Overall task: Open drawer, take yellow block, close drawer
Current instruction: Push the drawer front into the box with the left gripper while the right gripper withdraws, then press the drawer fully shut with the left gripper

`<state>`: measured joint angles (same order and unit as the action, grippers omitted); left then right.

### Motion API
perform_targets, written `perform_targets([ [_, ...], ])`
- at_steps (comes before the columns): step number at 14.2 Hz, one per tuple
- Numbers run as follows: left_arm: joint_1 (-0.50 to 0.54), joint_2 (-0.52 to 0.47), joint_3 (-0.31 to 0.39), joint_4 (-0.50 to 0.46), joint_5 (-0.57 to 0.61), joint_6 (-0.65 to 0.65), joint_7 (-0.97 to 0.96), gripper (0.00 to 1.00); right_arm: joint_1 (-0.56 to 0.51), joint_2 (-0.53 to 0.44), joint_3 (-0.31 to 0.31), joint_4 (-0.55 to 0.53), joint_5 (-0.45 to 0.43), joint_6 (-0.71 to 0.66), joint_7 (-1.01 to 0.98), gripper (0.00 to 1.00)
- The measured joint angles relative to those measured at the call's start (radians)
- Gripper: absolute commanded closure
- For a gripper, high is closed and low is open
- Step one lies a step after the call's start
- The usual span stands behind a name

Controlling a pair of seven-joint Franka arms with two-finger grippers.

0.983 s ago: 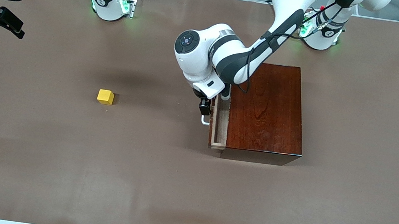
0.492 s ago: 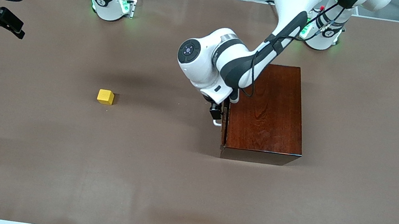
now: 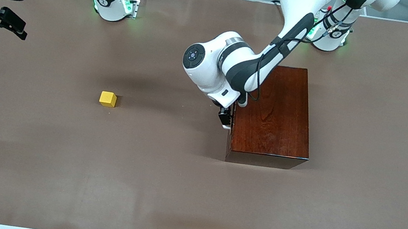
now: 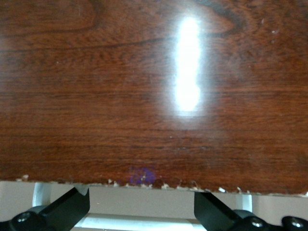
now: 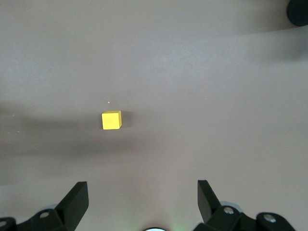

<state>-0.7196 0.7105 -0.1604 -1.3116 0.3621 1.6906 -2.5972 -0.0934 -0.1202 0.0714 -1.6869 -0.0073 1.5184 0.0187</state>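
Robot lab: 2 bench-mounted arms [image 3: 235, 66].

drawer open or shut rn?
Shut. The drawer front sits flush with the wooden box, with no tan interior showing. The left pincer is at its white handle.

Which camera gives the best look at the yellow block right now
The right wrist view: the yellow block sits alone on the bare table covering, unobstructed, two faces visible. The front view shows it too, smaller. The left wrist view misses it, showing only the wooden box.

Brown table [image 3: 369, 115], wooden box [image 3: 275, 113], yellow block [image 3: 108, 99]
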Motion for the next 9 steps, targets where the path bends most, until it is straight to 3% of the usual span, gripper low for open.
perform_targets([
  [9, -0.026, -0.009, 0.021, 0.036, 0.010, -0.006, 0.001, 0.00, -0.003, 0.000, 0.000, 0.012, 0.001, 0.003, -0.007, 0.00],
])
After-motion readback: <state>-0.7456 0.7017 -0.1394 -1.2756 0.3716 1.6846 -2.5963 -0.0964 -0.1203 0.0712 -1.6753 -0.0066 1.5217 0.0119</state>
